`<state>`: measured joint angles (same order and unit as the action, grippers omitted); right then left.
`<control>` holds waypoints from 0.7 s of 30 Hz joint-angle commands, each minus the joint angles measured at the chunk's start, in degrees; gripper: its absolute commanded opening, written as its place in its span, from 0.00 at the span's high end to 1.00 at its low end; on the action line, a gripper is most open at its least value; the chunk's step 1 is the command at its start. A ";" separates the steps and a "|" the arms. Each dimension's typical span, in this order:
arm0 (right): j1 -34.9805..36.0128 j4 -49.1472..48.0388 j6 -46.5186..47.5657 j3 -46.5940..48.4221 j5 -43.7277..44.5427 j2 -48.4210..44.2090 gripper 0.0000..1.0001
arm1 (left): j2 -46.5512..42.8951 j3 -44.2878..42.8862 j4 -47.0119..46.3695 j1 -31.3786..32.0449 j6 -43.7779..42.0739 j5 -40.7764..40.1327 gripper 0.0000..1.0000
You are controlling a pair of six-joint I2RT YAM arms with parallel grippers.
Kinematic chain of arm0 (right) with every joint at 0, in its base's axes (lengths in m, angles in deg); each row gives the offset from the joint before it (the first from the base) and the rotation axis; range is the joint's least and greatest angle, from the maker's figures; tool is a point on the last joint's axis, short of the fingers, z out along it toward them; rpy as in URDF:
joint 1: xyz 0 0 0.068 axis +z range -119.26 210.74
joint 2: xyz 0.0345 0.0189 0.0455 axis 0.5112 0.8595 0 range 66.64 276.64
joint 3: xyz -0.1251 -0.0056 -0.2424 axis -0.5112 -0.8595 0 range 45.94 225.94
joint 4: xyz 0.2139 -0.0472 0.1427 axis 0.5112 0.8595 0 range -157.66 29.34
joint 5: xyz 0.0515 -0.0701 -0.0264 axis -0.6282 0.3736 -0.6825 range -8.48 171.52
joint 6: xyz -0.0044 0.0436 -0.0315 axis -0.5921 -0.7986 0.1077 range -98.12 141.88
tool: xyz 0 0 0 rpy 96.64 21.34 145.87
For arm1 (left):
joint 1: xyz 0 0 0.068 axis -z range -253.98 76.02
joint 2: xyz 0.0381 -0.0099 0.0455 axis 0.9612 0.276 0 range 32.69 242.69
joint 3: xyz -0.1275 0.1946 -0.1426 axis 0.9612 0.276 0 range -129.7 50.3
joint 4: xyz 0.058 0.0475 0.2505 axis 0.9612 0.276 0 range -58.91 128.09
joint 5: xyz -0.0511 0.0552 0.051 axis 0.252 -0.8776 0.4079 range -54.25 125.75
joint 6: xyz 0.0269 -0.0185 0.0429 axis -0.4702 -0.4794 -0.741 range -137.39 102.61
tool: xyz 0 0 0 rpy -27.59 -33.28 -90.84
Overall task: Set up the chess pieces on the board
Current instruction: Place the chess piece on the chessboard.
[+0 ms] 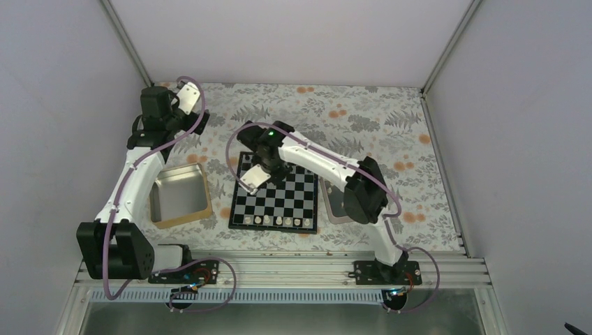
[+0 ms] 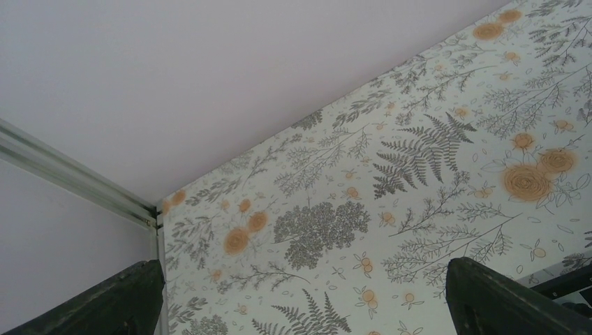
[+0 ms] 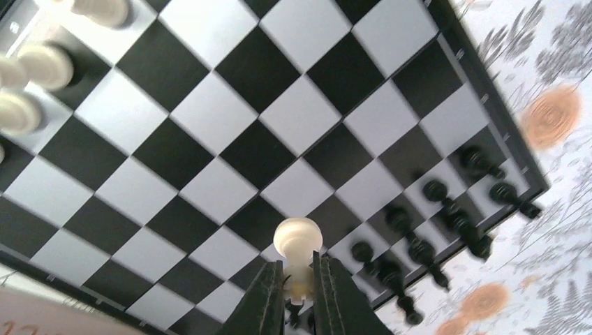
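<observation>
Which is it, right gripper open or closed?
Closed. The right gripper pinches a white chess piece by its top, with the board behind it.

The right gripper [image 1: 271, 173] hovers over the board's [image 1: 297, 199] far-left corner (a few white pieces [image 1: 279, 220] line its near edge).

From above, the right arm [image 1: 317, 159] covers the far left corner of the board [image 1: 297, 197], and its elbow hides most of the tray [image 1: 327, 207] just beside it. The white pieces [image 1: 279, 220] along the near edge are too small to tell one kind from another.

Up close, the top of the white piece [image 3: 298, 239] is hidden between the fingers of the right gripper [image 3: 299, 265]. The black pieces [image 3: 447, 213] are blurred, and more white pieces [image 3: 42, 66] are blurred and cut off at the corner.

The left gripper [image 2: 304, 269] shows only two dark fingertips [image 2: 489, 300] at the bottom edge.
</observation>
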<state>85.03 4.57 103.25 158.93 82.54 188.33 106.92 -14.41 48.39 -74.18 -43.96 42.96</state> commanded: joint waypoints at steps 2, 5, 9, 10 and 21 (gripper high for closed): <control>3.42 0.90 0.12 5.05 -0.92 4.17 0.96 | -1.47 -0.50 -1.05 -0.14 -0.61 0.66 0.00; 5.24 -0.22 0.52 5.38 -1.02 5.46 0.96 | -1.52 -0.08 -1.59 -0.23 -1.04 -0.32 0.00; 7.59 -1.94 1.26 6.60 -1.31 6.68 0.96 | -1.38 -0.03 -2.28 -1.22 -1.51 -1.97 0.00; 8.04 -2.18 1.45 7.01 -1.33 7.00 0.96 | -1.40 -0.14 -2.27 -1.61 -1.51 -1.93 0.00; 12.73 -3.57 3.40 10.85 -2.13 10.54 0.96 | -2.33 0.43 -2.49 -4.01 -1.55 -0.74 0.00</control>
<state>96.13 1.27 105.08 167.65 81.82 196.68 106.25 -14.39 47.05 -77.73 -45.07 41.69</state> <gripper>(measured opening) 0.088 0.999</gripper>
